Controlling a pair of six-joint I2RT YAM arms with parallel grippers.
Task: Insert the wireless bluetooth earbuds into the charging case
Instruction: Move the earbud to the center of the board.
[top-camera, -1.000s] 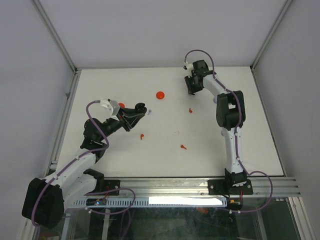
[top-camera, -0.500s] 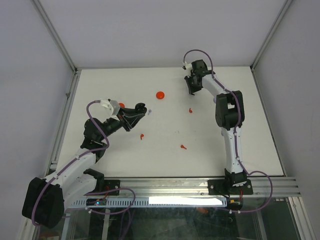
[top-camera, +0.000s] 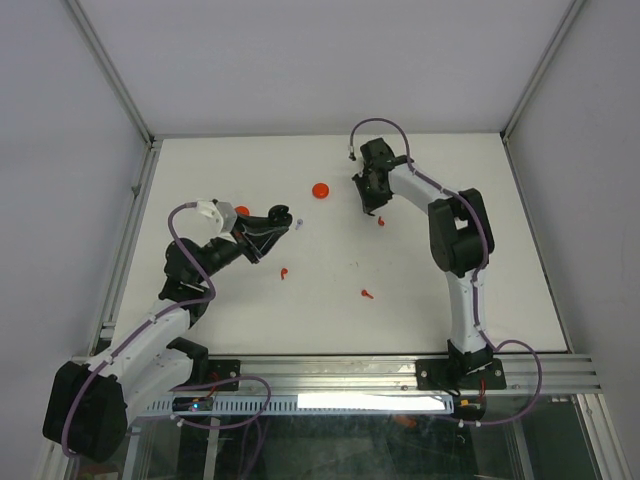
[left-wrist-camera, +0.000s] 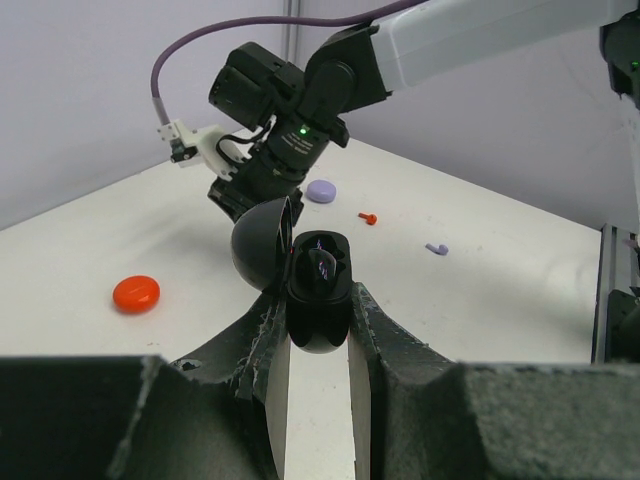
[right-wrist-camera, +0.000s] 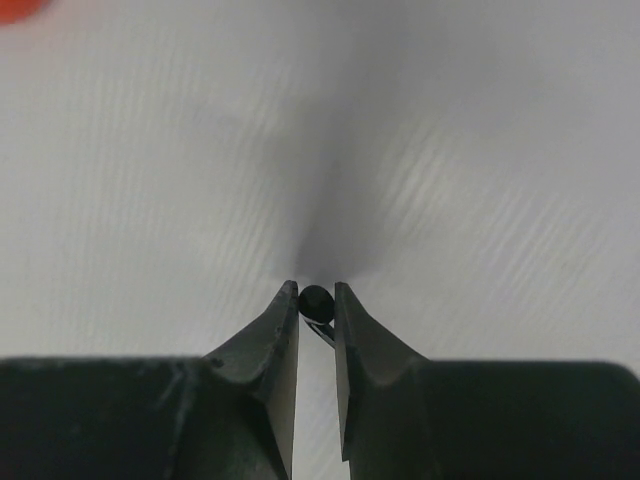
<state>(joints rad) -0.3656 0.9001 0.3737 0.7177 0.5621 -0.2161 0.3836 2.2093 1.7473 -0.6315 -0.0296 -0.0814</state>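
Note:
My left gripper (top-camera: 283, 220) is shut on the black charging case (left-wrist-camera: 318, 292), holding it above the table with its lid (left-wrist-camera: 262, 243) open. My right gripper (top-camera: 369, 204) hangs at the back centre, shut on a tiny black earbud (right-wrist-camera: 316, 300) pinched between its fingertips just above the table. In the left wrist view the right gripper (left-wrist-camera: 250, 195) hovers just behind the case. Red earbuds lie loose on the table (top-camera: 283, 273), (top-camera: 367, 294), (top-camera: 381, 221). A pale lavender earbud (left-wrist-camera: 436, 249) lies to the right beyond the case.
A red round disc (top-camera: 320, 189) lies left of the right gripper, and another (top-camera: 243, 210) lies by the left wrist. A lavender disc (left-wrist-camera: 321, 191) lies behind the case. White walls and metal rails border the table.
My right arm has swung left and nearer, bringing its gripper down from the back towards the red earbud and the case. The left arm has stayed put.

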